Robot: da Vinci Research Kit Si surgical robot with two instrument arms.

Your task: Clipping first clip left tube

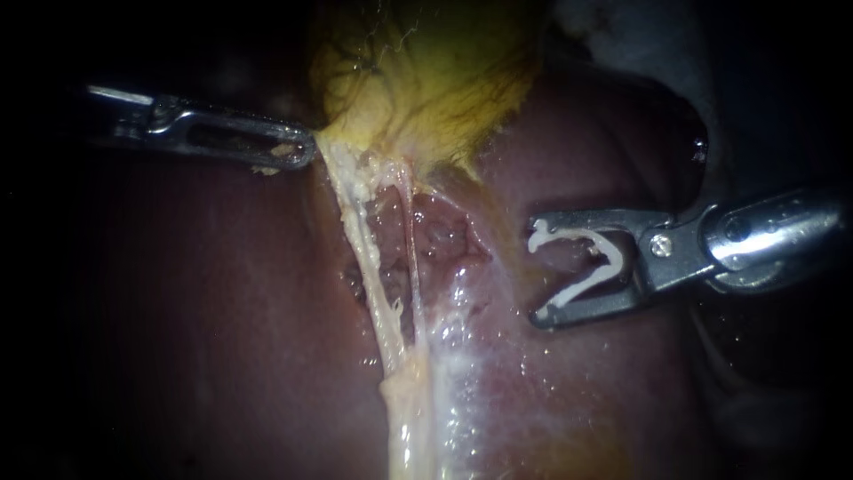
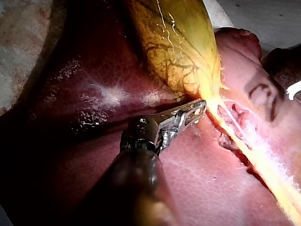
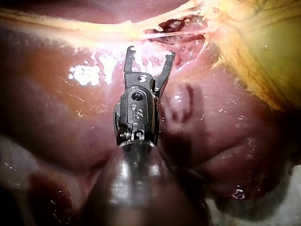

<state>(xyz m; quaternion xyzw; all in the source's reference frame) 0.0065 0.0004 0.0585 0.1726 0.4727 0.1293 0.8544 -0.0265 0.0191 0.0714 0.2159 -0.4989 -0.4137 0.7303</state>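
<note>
In the endoscope view, the left instrument (image 1: 298, 153) pinches the bottom edge of the gallbladder (image 1: 426, 80). The right instrument (image 1: 538, 271) holds a white clip (image 1: 615, 260) in wide jaws, away from the left tube (image 1: 364, 258).

In the left wrist view, the left instrument (image 2: 200, 109) bites the gallbladder (image 2: 178, 47).

In the right wrist view, the right instrument's (image 3: 150, 52) wide jaws hang over the liver (image 3: 70, 122).

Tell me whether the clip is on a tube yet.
Not on. The clip sits spread, held in the right instrument's jaws, apart from the tubes.
</note>
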